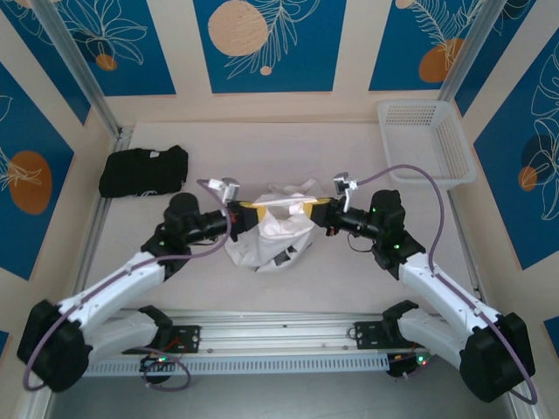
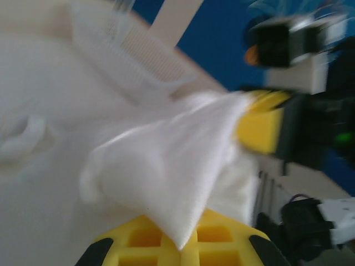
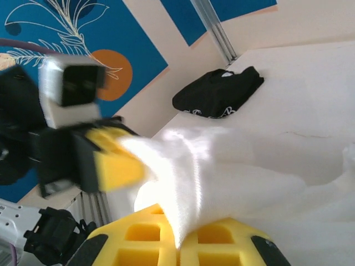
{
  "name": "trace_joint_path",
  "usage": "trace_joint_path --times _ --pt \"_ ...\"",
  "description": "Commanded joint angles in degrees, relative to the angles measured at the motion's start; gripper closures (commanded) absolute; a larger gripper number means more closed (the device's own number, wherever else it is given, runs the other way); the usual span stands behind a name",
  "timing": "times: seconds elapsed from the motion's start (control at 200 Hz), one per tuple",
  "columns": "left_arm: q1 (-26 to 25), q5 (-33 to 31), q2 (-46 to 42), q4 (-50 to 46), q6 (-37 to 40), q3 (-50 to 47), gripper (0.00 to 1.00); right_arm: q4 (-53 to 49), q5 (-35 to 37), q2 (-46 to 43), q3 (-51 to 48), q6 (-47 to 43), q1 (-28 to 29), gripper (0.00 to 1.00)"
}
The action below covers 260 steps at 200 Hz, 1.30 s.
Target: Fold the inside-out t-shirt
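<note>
The inside-out t-shirt (image 1: 272, 234) is a crumpled white heap at the table's middle, with a strip of it stretched taut between both grippers. My left gripper (image 1: 250, 212) is shut on its left end. In the left wrist view the yellow pads (image 2: 141, 238) pinch a point of white fabric (image 2: 166, 166). My right gripper (image 1: 312, 209) is shut on the other end, and the right wrist view has cloth (image 3: 222, 166) clamped between its yellow pads (image 3: 138, 238). The two grippers face each other a short span apart, lifted a little above the heap.
A black folded garment (image 1: 143, 169) lies at the back left, and it is also in the right wrist view as the dark bundle (image 3: 219, 94). A white mesh basket (image 1: 428, 144) stands at the back right. Aluminium posts rise at both back corners.
</note>
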Motion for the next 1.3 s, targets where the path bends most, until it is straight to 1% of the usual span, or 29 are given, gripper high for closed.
trace_joint_path --times 0.0,0.145,0.23,0.35,0.43,0.5,0.555,0.615,0.675,0.745,0.795,0.885,1.01,1.155,1.24,1.275,1.295 --pt "0.92 5.96 -3.69 1.20 0.60 -0.44 1.00 -0.29 -4.16 1.19 0.04 -1.59 0.24 0.89" --pt "1.68 6.70 -5.55 -3.13 2.37 0.94 1.00 -4.90 -3.17 0.94 1.83 -4.14 0.65 0.83" --pt "1.86 6.92 -6.19 -3.06 2.10 1.11 1.00 -12.41 2.49 -0.36 3.98 -6.91 1.26 0.75" --pt "2.08 6.52 -6.27 -3.97 2.56 1.56 1.00 -21.58 10.77 -3.48 6.08 -12.81 3.22 0.68" --pt "2.11 5.95 -5.87 -4.68 2.72 1.87 1.00 -25.49 16.13 -6.19 6.62 -17.10 5.98 0.67" --pt "2.19 5.67 -5.64 -4.89 2.79 1.91 1.00 -27.97 21.51 -8.45 7.01 -20.46 9.68 0.66" --pt "2.17 5.57 -5.51 -5.16 2.79 1.89 1.00 -28.64 23.65 -9.89 6.88 -23.05 12.87 0.70" --pt "2.22 5.24 -5.46 -5.59 3.03 1.91 1.00 -28.20 23.36 -10.74 6.28 -25.59 16.22 0.74" --pt "2.24 5.22 -5.38 -5.61 3.05 1.91 1.00 -26.88 23.41 -10.30 5.62 -27.37 19.57 0.75" --pt "2.21 5.58 -5.43 -5.59 2.94 1.91 1.00 -25.83 25.18 -7.87 5.59 -28.64 22.58 0.69" --pt "2.27 5.73 -5.55 -5.61 2.89 1.95 1.00 -25.64 26.75 -5.06 6.30 -29.12 23.63 0.66" --pt "2.29 5.83 -5.92 -5.91 2.91 1.91 1.00 -23.94 27.88 -0.62 7.39 -28.80 23.89 0.61" --pt "2.30 5.79 -6.21 -6.18 2.92 1.75 1.00 -21.19 25.79 4.20 8.15 -29.28 23.80 0.57" --pt "2.26 6.00 -6.25 -5.88 2.73 1.58 1.00 -19.07 24.40 7.63 7.95 -29.08 23.20 0.55" --pt "2.26 6.07 -6.21 -5.70 2.69 1.50 1.00 -17.14 22.35 10.12 8.25 -28.39 22.24 0.55" --pt "2.23 5.95 -6.21 -5.72 2.75 1.45 1.00 -16.31 21.25 11.31 8.66 -27.72 21.86 0.56" --pt "2.26 5.85 -6.30 -5.76 2.73 1.40 1.00 -15.75 20.45 11.83 8.97 -27.22 21.60 0.59"
